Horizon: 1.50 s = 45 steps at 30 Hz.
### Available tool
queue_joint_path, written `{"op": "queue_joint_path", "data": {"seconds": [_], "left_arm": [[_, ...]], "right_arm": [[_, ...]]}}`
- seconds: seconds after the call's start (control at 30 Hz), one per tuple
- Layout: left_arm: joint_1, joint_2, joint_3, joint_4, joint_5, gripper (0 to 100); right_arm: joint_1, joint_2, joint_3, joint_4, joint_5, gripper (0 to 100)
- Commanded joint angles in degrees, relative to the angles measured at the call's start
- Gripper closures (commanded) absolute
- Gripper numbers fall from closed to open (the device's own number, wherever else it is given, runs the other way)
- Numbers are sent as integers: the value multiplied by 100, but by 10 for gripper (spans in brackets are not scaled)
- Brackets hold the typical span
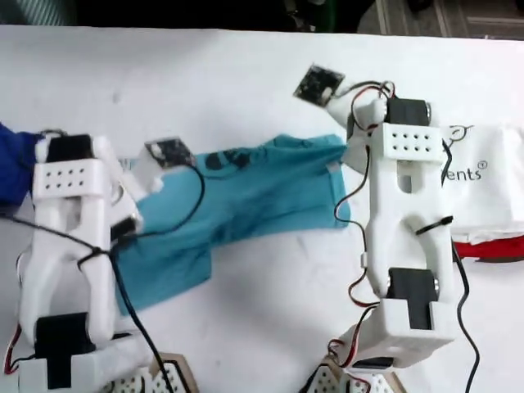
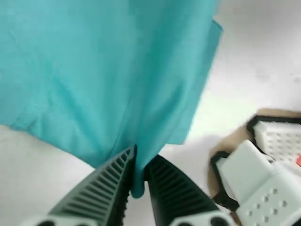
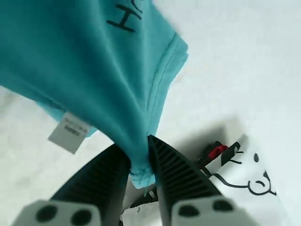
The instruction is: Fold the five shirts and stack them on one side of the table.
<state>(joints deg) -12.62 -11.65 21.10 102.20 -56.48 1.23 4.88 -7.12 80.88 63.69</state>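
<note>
The ribbed black left end effector (image 2: 140, 159) and right end effector (image 3: 138, 150) each clamp a bunched edge of the soft teal shirt (image 1: 246, 205); a white shirt (image 1: 491, 192) at 3 o'clock is cut off.

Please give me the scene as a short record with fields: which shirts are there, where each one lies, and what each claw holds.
teal shirt: unfolded and rumpled, in the middle of the table
left claw: shut on an edge of the teal shirt
right claw: shut on a hem of the teal shirt
white shirt: folded, beside the right arm, on the red shirt
blue shirt: beside the left arm
</note>
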Motion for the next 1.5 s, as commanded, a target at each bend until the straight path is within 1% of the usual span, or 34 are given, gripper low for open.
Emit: {"op": "queue_joint_path", "data": {"seconds": [0.0,0.13,0.2,0.4,0.47,0.53,0.6,0.67,0.73,0.77,0.8,0.9,1.07,1.17,1.3,1.37,1.47], "left_arm": [[-66,75,334,-105,-35,973],[-488,365,229,-527,97,918],[-629,549,123,-668,141,914],[-646,1253,53,-668,132,905],[-681,1341,-9,-633,167,877],[-787,1244,-105,-624,176,862],[-892,998,-290,-536,176,856],[-927,699,-563,-273,193,839],[-927,409,-870,-62,536,811],[-945,251,-1020,-26,782,795],[-963,110,-1152,-18,976,779],[-989,-295,-1459,-18,1284,758],[-989,-787,-1679,0,1389,756],[-989,-1051,-1626,9,1363,755],[-1077,-1191,-1609,18,1345,752],[-1156,-1244,-1477,18,1336,725],[-1288,-1253,-1266,18,1020,710]], "right_arm": [[-4,31,-185,295,202,980],[-48,277,-185,295,193,980],[-127,418,-185,251,193,980],[-224,954,-229,207,185,979],[-224,1015,-202,233,185,973],[-215,1007,-229,426,185,916],[-215,927,-360,813,158,806],[-215,804,-545,1147,-44,677],[-251,716,-738,1420,-132,570],[-259,690,-844,1552,-149,535],[-259,673,-967,1648,-167,524],[-251,664,-1292,1701,-176,548],[-224,655,-1749,1719,-176,622],[-242,673,-1820,1719,-176,640],[-330,716,-1820,1719,-185,640],[-374,716,-1811,1719,-185,640],[-391,725,-1811,1710,-185,640]]}}
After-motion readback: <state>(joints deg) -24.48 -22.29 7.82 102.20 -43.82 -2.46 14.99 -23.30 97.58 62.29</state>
